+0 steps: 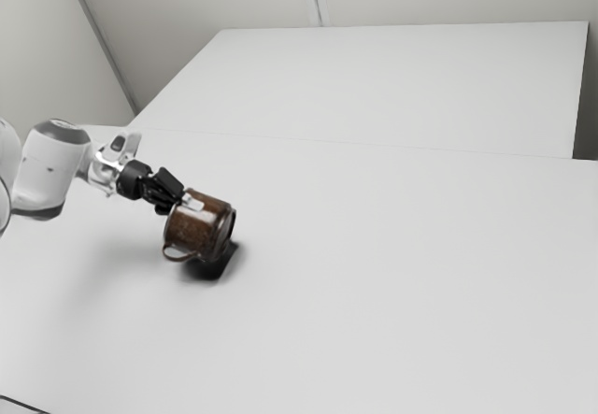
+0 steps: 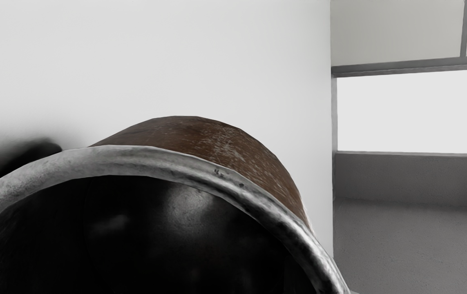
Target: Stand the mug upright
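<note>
Rounded white arm with dark grey joint bands, silvery wrist, angular black gripper

Mug: lower part of the rim cut off by the wrist view's bottom edge; inside too dark to read; outer wall partly hidden behind the rim. Contact with the tabletop, if any, lost in dark shadow. Join of end effector and mug too small to make out. Arm cropped by the exterior view's left edge; tabletop's near edge out of frame.
</note>
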Available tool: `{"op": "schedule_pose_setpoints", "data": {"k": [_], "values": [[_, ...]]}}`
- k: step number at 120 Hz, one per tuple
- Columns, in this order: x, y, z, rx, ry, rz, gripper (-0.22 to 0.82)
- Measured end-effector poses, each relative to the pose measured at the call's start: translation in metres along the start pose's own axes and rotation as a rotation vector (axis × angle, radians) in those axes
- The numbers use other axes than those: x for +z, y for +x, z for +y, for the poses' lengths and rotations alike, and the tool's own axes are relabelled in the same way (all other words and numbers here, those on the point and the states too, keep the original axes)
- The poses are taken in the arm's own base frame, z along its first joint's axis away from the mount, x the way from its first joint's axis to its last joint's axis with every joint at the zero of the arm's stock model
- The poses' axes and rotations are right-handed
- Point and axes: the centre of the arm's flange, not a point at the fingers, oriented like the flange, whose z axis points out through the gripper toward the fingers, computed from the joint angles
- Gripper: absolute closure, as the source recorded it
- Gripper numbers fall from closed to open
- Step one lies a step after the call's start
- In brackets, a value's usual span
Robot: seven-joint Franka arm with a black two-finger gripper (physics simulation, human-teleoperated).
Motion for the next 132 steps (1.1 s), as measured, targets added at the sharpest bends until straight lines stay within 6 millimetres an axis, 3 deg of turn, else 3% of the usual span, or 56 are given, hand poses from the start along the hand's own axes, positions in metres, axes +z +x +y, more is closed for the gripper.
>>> {"op": "schedule_pose_setpoints", "data": {"k": [24,44,60,68,85,132], "values": [[0.009,0.013,0.045,0.006,0.245,-0.015,0.78],[0.051,0.007,0.059,-0.036,0.479,-0.044,0.78],[0.074,0.013,0.098,0.013,0.718,-0.077,0.78],[0.087,0.015,0.108,0.011,0.804,-0.085,0.78],[0.104,0.013,0.111,-0.045,0.929,-0.075,0.78],[0.111,0.010,0.096,-0.247,1.103,0.021,0.78]]}}
